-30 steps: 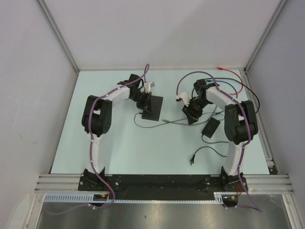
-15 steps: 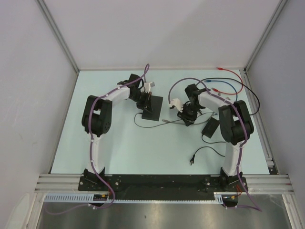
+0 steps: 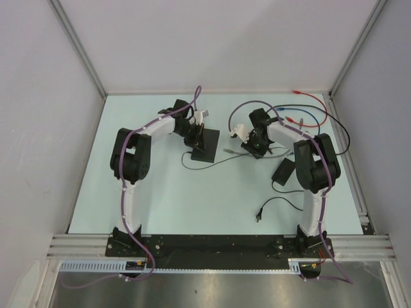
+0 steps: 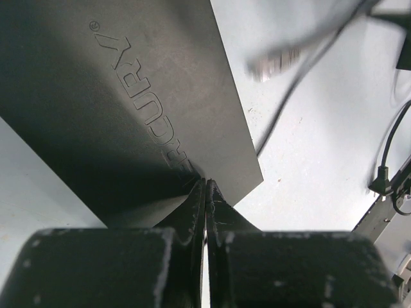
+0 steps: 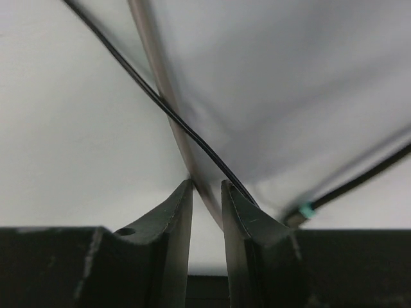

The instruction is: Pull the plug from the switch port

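The switch (image 3: pixel 207 146) is a flat matte-black box lying at mid-table; the left wrist view shows its embossed top (image 4: pixel 128 109). My left gripper (image 3: pixel 194 138) is shut, its tips (image 4: pixel 205 181) resting on the switch's near edge. My right gripper (image 3: pixel 252 149) is part open around the grey cable (image 5: pixel 160 83), which runs up between its fingertips (image 5: pixel 207 186). The cable's plug (image 3: pixel 229 149) hangs free to the right of the switch, apart from it. It is a blur in the left wrist view (image 4: pixel 276 63).
A thicker black adapter brick (image 3: pixel 284 170) lies right of my right gripper, and its thin black lead ends in a small plug (image 3: pixel 259 217) near the front. Red (image 3: pixel 308 96) and blue (image 3: pixel 308 115) cables loop at the back right. A thin black lead (image 5: pixel 192 138) crosses the grey cable.
My right gripper has moved toward the back with the grey cable, and the plug end has swung up beside the switch. The left arm and the switch have not moved.
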Available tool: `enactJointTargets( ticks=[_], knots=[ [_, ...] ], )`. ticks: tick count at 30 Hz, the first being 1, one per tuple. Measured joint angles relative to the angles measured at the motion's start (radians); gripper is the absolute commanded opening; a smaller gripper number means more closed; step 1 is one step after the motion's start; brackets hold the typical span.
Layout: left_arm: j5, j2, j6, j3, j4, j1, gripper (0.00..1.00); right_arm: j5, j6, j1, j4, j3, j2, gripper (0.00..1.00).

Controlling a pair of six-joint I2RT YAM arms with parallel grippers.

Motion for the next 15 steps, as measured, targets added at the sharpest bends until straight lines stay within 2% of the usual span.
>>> enactJointTargets(
  ticks=[4, 9, 15],
  knots=[
    [0.0, 0.0, 0.0, 0.001, -0.001, 0.0, 0.04, 0.061, 0.055, -0.027, 0.036, 0.058, 0.037, 0.34],
    [0.0, 0.0, 0.0, 0.001, -0.001, 0.0, 0.05, 0.04, 0.092, -0.056, -0.012, 0.095, 0.044, 0.38],
    [0.001, 0.0, 0.0, 0.001, 0.0, 0.0, 0.06, -0.001, 0.115, -0.138, -0.079, 0.209, 0.032, 0.5]
  ],
)
